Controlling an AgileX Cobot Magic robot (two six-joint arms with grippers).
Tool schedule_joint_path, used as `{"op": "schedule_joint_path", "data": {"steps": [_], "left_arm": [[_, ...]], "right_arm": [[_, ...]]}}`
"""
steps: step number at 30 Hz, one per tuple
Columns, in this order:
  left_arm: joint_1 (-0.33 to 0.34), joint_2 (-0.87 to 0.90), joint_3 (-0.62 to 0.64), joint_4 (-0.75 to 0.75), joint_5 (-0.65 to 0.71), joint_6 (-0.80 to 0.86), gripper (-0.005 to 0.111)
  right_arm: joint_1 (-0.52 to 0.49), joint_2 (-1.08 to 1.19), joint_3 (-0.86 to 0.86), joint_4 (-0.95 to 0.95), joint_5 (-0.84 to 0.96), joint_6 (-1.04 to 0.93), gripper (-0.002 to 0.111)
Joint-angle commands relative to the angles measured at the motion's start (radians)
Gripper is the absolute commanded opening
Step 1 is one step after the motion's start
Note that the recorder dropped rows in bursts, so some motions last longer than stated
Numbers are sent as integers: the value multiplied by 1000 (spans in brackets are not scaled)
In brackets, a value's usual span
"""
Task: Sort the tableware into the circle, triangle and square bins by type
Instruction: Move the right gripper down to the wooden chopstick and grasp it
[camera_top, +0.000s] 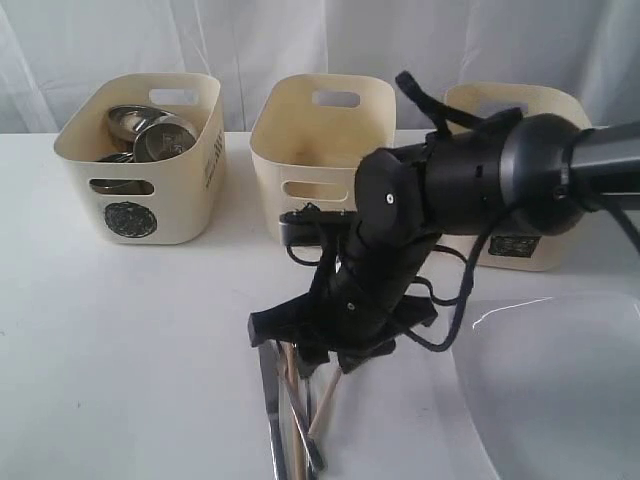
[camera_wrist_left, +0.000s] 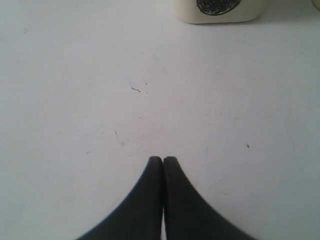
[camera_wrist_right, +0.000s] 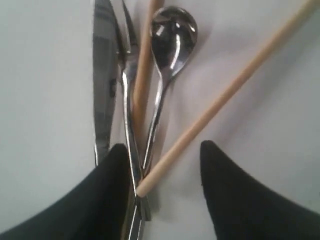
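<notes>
A steel knife (camera_wrist_right: 102, 75), a steel spoon (camera_wrist_right: 172, 35), another thin steel piece (camera_wrist_right: 127, 100) and two wooden chopsticks (camera_wrist_right: 235, 85) lie crossed on the white table. My right gripper (camera_wrist_right: 162, 162) hangs open right over them, and the butt of one chopstick lies between its fingers. In the exterior view that gripper (camera_top: 320, 358) hovers above the cutlery pile (camera_top: 290, 415). The circle bin (camera_top: 135, 160) holds a steel bowl (camera_top: 130, 118) and a steel cup (camera_top: 165, 138). The large white plate (camera_top: 550, 390) lies front right. My left gripper (camera_wrist_left: 163, 159) is shut and empty over bare table.
The middle bin (camera_top: 320, 140) and the right bin (camera_top: 520, 105) stand at the back, their marks mostly hidden by my right arm (camera_top: 480, 180). The circle bin's base (camera_wrist_left: 217, 9) shows ahead of the left gripper. No small white bowl is in view.
</notes>
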Motion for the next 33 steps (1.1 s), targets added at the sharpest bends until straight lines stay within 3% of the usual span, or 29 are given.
{"op": "schedule_joint_path", "data": {"steps": [1, 16, 21, 33], "left_arm": [[-1, -5, 4, -5, 30, 0, 0], [-1, -5, 4, -5, 30, 0, 0], [-1, -5, 4, -5, 30, 0, 0], [-1, -5, 4, -5, 30, 0, 0]], "right_arm": [[5, 42, -2, -14, 35, 126, 44], [-3, 115, -5, -56, -46, 184, 44], [-3, 121, -5, -65, -59, 184, 37], [-3, 121, -5, -279, -7, 303, 33]]}}
